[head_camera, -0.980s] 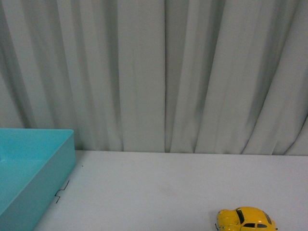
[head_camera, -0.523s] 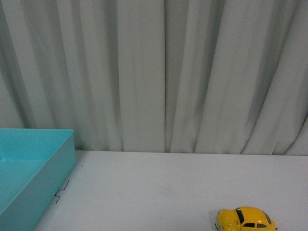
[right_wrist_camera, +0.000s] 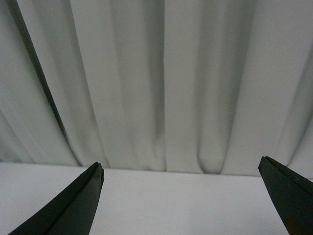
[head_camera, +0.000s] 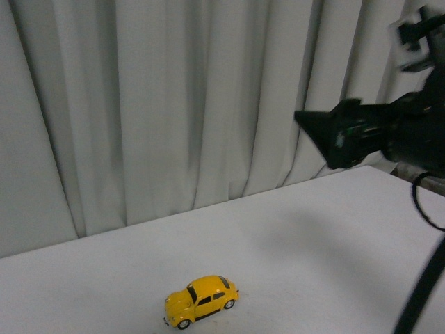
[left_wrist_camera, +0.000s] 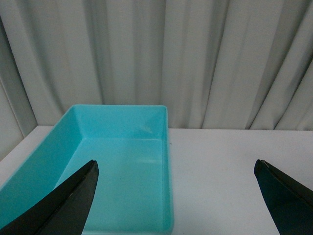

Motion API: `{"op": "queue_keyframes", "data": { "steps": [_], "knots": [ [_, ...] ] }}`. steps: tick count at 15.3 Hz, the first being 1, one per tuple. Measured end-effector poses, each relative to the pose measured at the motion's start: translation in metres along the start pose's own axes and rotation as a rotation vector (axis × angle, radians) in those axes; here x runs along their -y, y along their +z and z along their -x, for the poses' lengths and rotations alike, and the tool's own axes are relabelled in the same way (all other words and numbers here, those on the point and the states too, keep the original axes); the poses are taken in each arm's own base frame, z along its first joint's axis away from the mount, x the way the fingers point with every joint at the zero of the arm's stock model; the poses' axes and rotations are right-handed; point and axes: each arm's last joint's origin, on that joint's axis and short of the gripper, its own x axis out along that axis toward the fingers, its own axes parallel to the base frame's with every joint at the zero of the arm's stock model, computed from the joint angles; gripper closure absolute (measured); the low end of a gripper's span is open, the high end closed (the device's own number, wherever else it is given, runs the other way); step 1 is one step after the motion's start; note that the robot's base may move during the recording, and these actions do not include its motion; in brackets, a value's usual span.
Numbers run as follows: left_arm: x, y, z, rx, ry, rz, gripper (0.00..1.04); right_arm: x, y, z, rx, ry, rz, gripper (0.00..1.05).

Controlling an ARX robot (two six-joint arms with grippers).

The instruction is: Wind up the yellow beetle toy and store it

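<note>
Glossy, rounded yellow beetle toy [head_camera: 201, 300] is sitting on the smooth white tabletop [head_camera: 313, 236], well apart from the wide-spread right gripper [right_wrist_camera: 180, 164]; the left gripper [left_wrist_camera: 176, 162] jaws are gaping empty too.

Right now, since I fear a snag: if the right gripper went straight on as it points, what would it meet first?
Probably the curtain: the open right gripper points at it, just above the table, with nothing showing between them. How far is unclear.

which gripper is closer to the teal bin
left. the left gripper hangs open just before the teal bin; the right gripper faces only table and curtain, no bin in its view
</note>
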Motion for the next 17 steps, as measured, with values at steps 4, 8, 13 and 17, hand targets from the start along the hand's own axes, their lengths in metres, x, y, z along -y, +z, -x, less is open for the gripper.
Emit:
{"op": "queue_keyframes", "data": {
  "steps": [4, 8, 13, 17],
  "knots": [
    [0.0, 0.0, 0.0, 0.0, 0.0, 0.0, 0.07, 0.001, -0.047, -0.1, -0.23, 0.247, 0.063, 0.07],
    [0.0, 0.0, 0.0, 0.0, 0.0, 0.0, 0.07, -0.005, -0.07, -0.12, -0.332, 0.391, 0.111, 0.07],
    [0.0, 0.0, 0.0, 0.0, 0.0, 0.0, 0.07, -0.013, -0.1, -0.153, -0.485, 0.776, 0.345, 0.07],
    [0.0, 0.0, 0.0, 0.0, 0.0, 0.0, 0.07, -0.031, -0.119, -0.159, -0.611, 1.074, 0.528, 0.07]
  ]
}}
